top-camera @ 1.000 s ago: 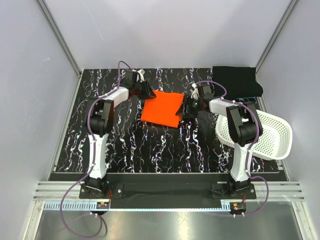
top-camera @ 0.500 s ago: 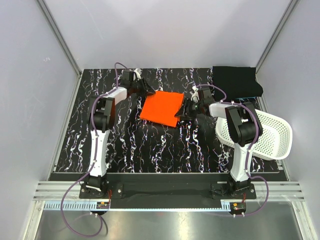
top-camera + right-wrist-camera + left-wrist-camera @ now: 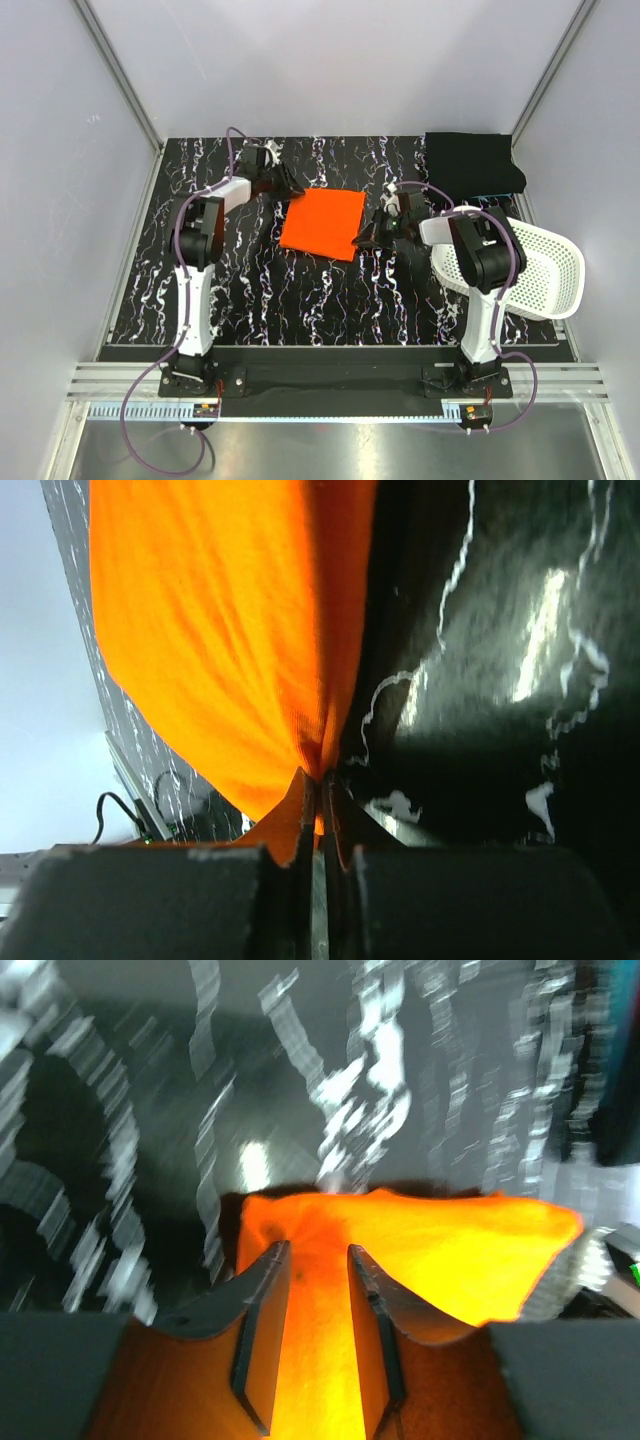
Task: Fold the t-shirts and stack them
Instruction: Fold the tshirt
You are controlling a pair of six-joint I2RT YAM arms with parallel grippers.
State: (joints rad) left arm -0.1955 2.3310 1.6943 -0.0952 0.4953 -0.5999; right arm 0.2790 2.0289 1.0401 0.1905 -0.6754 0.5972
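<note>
Orange cloth sits between my right jaws: the orange t-shirt, folded into a rectangle, lies mid-tabletop. My left jaws stand part open over its 10 o'clock corner. My right jaws are pinched tight on its 3 o'clock edge. The black t-shirt lies folded at its 1 o'clock, the white basket at 4 o'clock.

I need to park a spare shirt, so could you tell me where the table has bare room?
The widest bare stretch is the near table, between the orange t-shirt and the arm bases. A narrower strip lies between the left arm and the table's left edge. The right is crowded: right arm, white basket, black t-shirt.
</note>
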